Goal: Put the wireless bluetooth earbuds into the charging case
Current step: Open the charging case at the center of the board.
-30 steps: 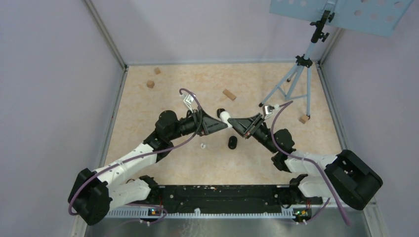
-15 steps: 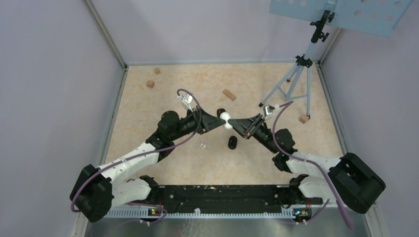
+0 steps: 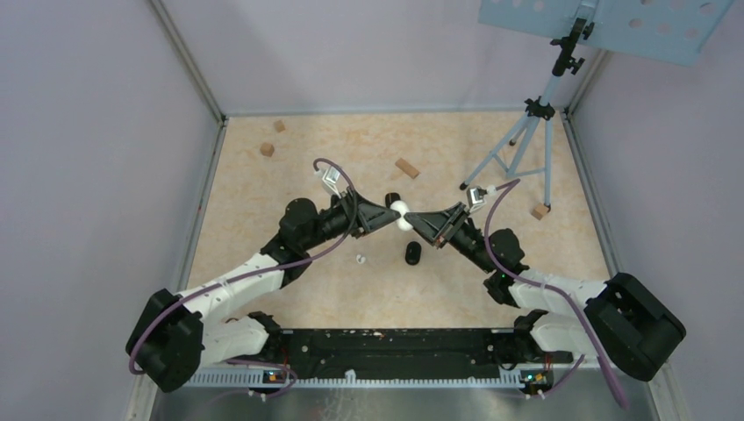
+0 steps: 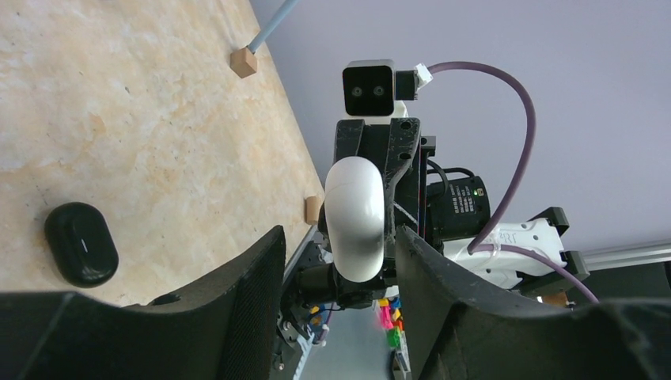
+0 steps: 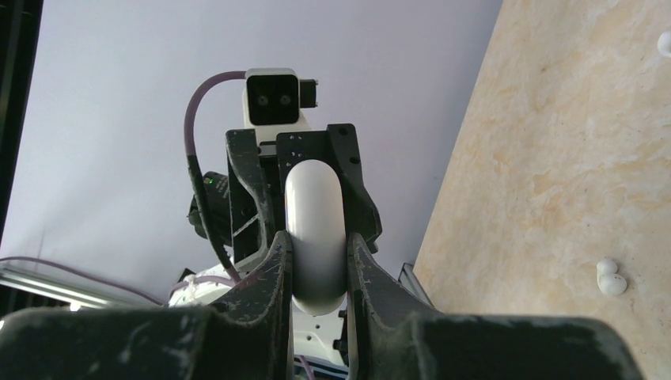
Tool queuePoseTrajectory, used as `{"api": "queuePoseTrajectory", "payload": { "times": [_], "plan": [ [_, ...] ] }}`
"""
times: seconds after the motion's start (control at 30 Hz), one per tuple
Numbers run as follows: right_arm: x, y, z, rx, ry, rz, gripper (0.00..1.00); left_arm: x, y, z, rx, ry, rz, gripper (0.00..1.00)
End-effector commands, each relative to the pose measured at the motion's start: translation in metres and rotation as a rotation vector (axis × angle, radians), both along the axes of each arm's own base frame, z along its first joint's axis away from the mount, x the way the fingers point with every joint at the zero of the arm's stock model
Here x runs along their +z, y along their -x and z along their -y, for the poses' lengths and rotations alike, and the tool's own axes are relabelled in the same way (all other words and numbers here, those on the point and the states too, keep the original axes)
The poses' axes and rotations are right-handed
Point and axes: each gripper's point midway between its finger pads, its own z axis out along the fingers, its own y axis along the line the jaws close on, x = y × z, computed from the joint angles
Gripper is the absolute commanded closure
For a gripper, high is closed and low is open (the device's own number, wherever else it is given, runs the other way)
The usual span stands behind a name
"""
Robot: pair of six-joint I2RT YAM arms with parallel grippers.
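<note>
Overhead, meeting tip to tip above the middle of the table (image 3: 263,202): left end effector (image 4: 340,237) and right end effector (image 5: 315,241), with the white charging case (image 3: 401,213) between them, largely visible from that view. Pinched by the right end effector, fingers pressed against its two flat sides, lower end visible between them. Flanked by the left end effector's fingers (image 4: 237,293), spread wider than the case, with a clear gap on one side and only a sliver on the other; contact there hard to judge. Whether the lid is shut, impossible to tell from either wrist. Lying on the table below and apart from the held case: black case (image 3: 412,253) and, near it, one white earbud (image 3: 361,259). At the right-wrist frame edge, a white bit (image 5: 665,41), cut off and unidentifiable. Partly hidden behind the left end effector, a small dark thing (image 3: 392,197), too small to name.
</note>
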Motion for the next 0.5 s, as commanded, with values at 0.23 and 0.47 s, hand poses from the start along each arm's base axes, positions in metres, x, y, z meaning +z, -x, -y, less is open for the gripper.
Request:
{"api": "queuePoseTrajectory", "payload": {
  "times": [0.23,0.47],
  "plan": [
    [0.0327,0.0045,-0.0056,0.037,-0.055,0.100,1.00,0.0250,-0.0001,0.0070,-0.041,0.050,0.051,0.50],
    [0.0333,0.0055,-0.0074,0.050,-0.059,0.098,1.00,0.0271,-0.0019,0.0058,-0.028,0.062,0.043,0.68]
  ]
}}
